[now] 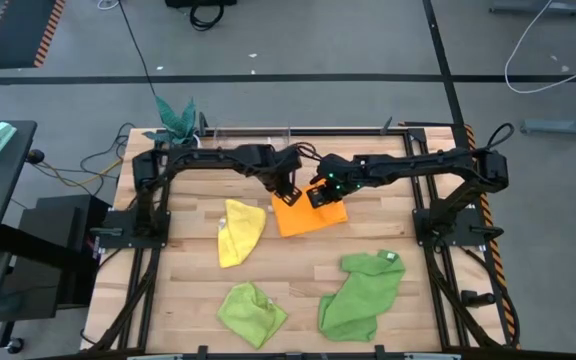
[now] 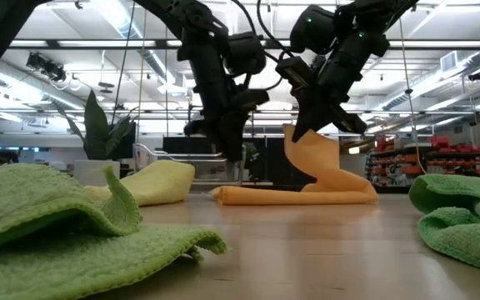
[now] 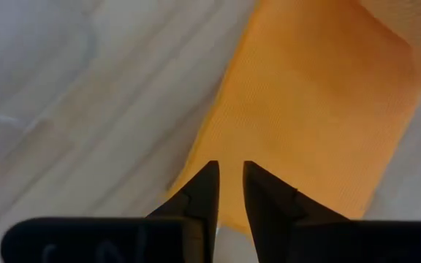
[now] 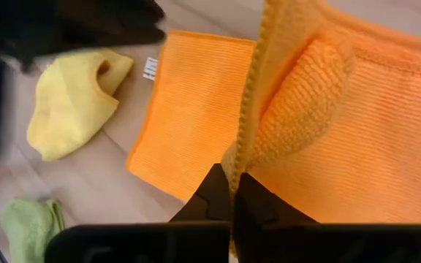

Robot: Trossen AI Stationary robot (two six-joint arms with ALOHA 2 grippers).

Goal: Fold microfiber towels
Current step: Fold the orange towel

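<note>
The orange towel lies on the far middle of the wooden table, one side raised. My right gripper is shut on that raised side, and the cloth curves down from it to the flat part. My left gripper hovers just left of it above the towel's left part, its fingers a narrow gap apart with nothing between them. The yellow towel lies crumpled to the left. The lime green towel and the larger mid-green towel lie bunched near the front edge. My right gripper pinches the orange towel's hemmed edge between its two shut fingers, coming slanting down from the table's right. The held edge is lifted clear and hangs down from the fingers. The cloth bends slack below it, and the rest lies flat on the table.
A teal-leaved plant stands at the table's far left corner. Black frame rails run along the table's left and right sides. Bare wood shows between the orange towel and the green ones.
</note>
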